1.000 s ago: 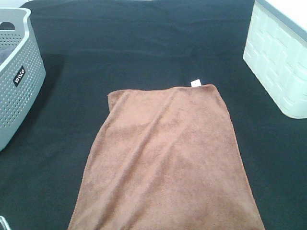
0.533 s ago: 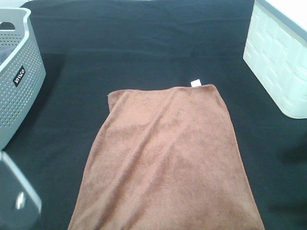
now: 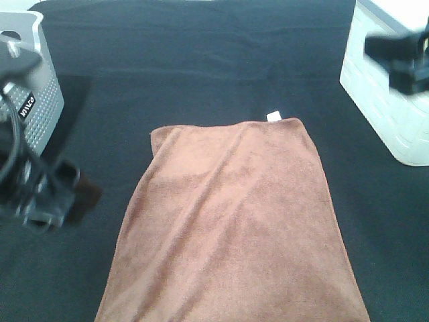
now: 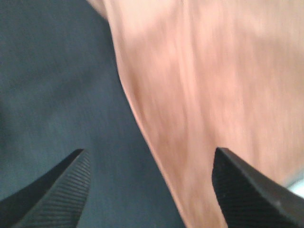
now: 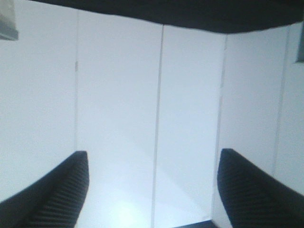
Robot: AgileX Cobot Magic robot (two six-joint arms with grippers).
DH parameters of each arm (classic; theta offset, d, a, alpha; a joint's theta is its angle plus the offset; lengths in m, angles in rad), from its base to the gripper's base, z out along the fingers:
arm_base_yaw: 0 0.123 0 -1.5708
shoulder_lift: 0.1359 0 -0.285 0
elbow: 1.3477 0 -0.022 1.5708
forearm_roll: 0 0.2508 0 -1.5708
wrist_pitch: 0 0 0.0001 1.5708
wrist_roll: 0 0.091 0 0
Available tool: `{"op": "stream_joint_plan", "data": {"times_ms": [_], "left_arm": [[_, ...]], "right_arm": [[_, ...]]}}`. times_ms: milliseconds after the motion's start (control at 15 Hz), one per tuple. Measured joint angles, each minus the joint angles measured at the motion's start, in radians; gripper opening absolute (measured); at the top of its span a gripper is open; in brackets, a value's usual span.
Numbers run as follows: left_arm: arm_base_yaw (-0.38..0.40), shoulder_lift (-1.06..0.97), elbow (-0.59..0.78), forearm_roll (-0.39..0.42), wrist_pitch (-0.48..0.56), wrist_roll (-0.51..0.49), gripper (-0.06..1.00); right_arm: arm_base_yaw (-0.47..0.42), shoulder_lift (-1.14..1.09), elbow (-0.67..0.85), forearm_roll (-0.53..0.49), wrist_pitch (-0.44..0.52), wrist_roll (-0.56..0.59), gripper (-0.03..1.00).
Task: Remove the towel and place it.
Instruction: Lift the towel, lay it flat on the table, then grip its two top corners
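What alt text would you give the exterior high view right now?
A reddish-brown towel lies spread on the black table cloth, untouched. The blurred left claw hangs beside its left edge, the right claw by the white bin at far right.

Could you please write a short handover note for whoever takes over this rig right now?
Left gripper: open, empty, above a long edge of the reddish-brown rectangular terry towel.
Right gripper: open, empty, near the white plastic bin.
Towel lies flat on the black table cloth, white tag at its far corner.
Done: nothing gripped yet. To do: grasp, lift, place the towel.
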Motion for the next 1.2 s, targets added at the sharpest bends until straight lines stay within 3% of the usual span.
{"op": "stream_joint_plan", "data": {"times_ms": [67,133,267,400,600,733,800,867,1067,1200], "left_arm": [[0.044,0.000,0.000,0.001,-0.054,0.016,0.68],[0.044,0.000,0.000,0.001,-0.054,0.016,0.68],[0.123,0.000,0.000,0.001,-0.187,0.069,0.68],[0.126,0.000,0.000,0.008,-0.211,0.075,0.68],[0.126,0.000,0.000,0.012,-0.282,0.077,0.68],[0.126,0.000,0.000,0.020,-0.301,0.077,0.68],[0.126,0.000,0.000,0.020,-0.301,0.077,0.68],[0.126,0.000,0.000,0.026,-0.303,0.077,0.68],[0.126,0.000,0.000,0.026,-0.296,0.077,0.68],[0.126,0.000,0.000,0.026,-0.263,0.077,0.68]], "right_arm": [[0.000,0.034,0.000,0.036,-0.101,0.034,0.69],[0.000,0.034,0.000,0.036,-0.101,0.034,0.69],[0.000,0.128,-0.001,0.139,-0.299,0.173,0.69],[0.000,0.130,-0.002,0.170,-0.317,0.343,0.69],[0.000,0.129,-0.032,0.499,-0.340,0.413,0.69],[0.000,0.129,-0.097,0.824,-0.343,0.414,0.69],[0.000,0.129,-0.097,0.824,-0.343,0.414,0.69],[0.000,0.129,-0.195,1.156,-0.280,0.415,0.69],[0.000,0.131,-0.228,1.239,0.020,0.416,0.69],[0.000,0.140,-0.230,1.239,0.146,0.416,0.69]]}}
